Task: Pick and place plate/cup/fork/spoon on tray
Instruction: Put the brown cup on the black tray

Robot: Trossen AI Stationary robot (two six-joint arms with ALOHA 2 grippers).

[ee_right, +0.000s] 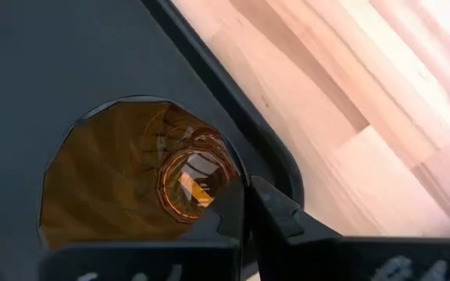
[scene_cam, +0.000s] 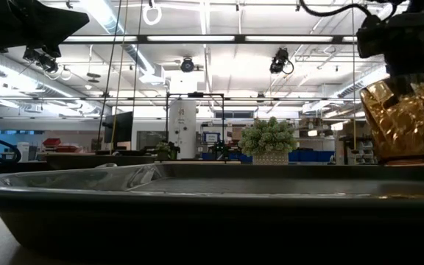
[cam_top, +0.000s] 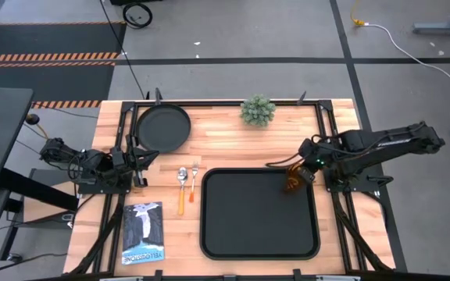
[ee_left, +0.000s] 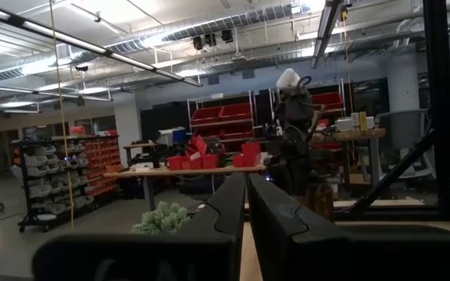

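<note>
One cup (cam_top: 293,183) gripped above tray (cam_top: 258,246) corner.

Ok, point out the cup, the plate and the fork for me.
cup (scene_cam: 401,121), low view, on its amber side wall.
plate (cam_top: 162,128), high view, on its flat black centre.
fork (cam_top: 193,188), high view, on its orange handle.

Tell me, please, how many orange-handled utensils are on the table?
2: the spoon and the fork lie side by side on the wood between the plate and the tray. None looks hidden.
</note>
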